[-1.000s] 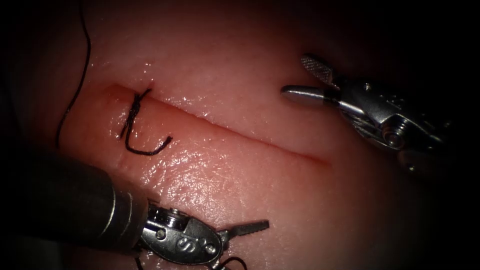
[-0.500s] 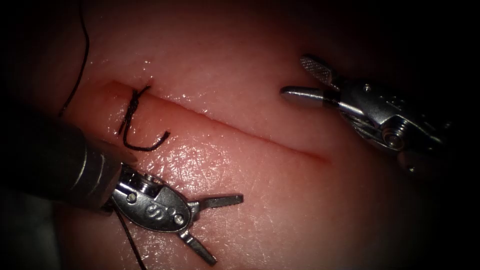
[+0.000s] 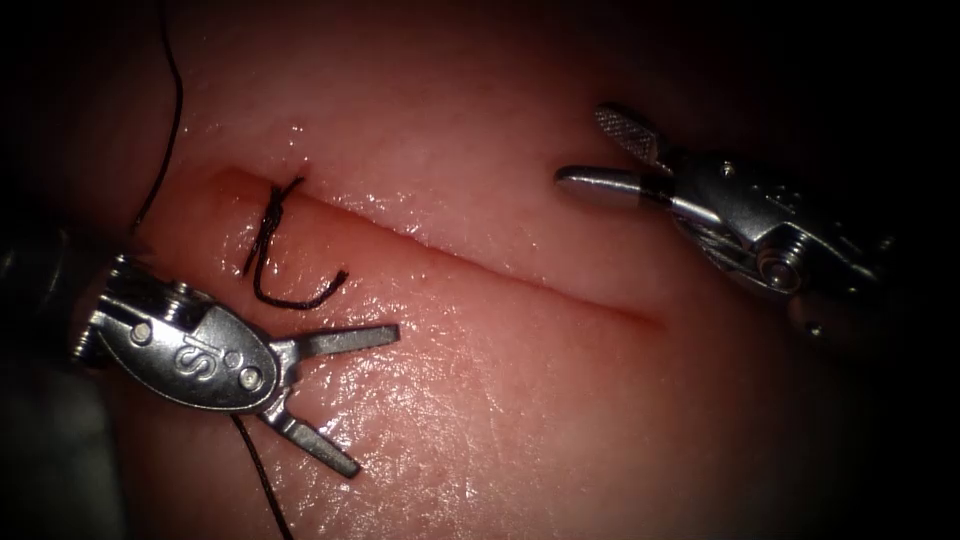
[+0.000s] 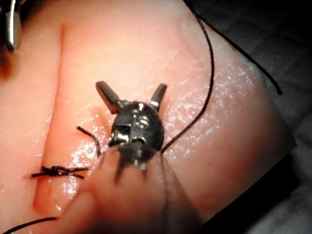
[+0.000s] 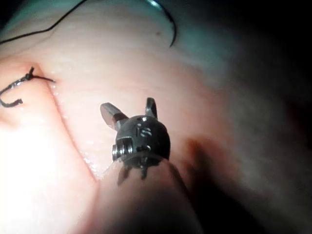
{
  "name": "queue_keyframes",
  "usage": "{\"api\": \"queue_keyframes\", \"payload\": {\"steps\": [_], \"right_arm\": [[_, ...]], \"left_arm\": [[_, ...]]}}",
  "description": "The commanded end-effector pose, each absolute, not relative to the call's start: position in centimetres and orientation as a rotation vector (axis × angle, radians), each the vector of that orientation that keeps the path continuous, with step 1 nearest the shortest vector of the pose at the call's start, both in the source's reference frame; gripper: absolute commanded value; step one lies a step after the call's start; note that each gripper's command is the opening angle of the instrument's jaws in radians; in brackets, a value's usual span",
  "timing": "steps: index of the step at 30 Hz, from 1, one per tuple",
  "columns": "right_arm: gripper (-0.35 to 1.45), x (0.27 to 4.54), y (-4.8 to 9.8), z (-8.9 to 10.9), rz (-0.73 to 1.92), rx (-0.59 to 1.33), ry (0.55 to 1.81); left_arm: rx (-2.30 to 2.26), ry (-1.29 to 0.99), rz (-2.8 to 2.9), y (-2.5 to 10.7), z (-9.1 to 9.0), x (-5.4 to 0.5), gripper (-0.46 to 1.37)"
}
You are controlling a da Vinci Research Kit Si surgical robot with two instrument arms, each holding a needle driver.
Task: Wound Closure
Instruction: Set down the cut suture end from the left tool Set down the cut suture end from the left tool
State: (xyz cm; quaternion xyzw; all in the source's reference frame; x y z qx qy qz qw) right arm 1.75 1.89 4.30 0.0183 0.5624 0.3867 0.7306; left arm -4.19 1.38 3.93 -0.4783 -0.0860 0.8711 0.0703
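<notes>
I find the left hand (image 3: pixel 345 400) lying over the tissue (image 3: pixel 480 420) at about 8 o'clock in the endoscope view, below the cut (image 3: pixel 480 265). Its jaws are spread wide in a V and hold nothing. The right hand (image 3: pixel 600 155) sits at about 2 o'clock, above the cut, jaws parted to a moderate gap and likewise empty.

One knotted stitch (image 3: pixel 270 215) crosses the cut near its left end, with a short cut tail (image 3: pixel 300 298) curling just beside the left hand's upper jaw. A loose thread (image 3: pixel 262 480) runs under the left hand towards 6 o'clock, and another length (image 3: pixel 170 120) climbs towards 11 o'clock. In the right wrist view a curved needle (image 5: pixel 168 22) lies free on the tissue, well apart from both hands and not in the tissue.

Risks, as I judge them: the open left jaws sit near the tail and over the loose thread, so closing carelessly could snag either and strain the knot.

Markings: the left hand's body bears an embossed mark resembling "S"; I cannot read it firmly.
</notes>
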Motion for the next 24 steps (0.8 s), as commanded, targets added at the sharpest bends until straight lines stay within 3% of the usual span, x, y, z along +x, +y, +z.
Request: {"api": "queue_keyframes", "payload": {"steps": [1, 5, 24], "right_arm": [[1.10, 1.75, 1.89, 4.30, 0.849, 0.044, 1.244], [1.10, 1.75, 1.89, 4.30, 0.840, 0.045, 1.241], [1.11, 1.81, 1.89, 4.31, 0.841, 0.045, 1.238]], "left_arm": [[-1.423, -0.285, 2.596, 1.39, 3.87, -4.16, 0.81], [-1.397, -0.311, 2.567, 1.45, 3.77, -4.09, 0.90], [-1.359, -0.286, 2.565, 1.41, 3.66, -4.00, 0.82]]}}
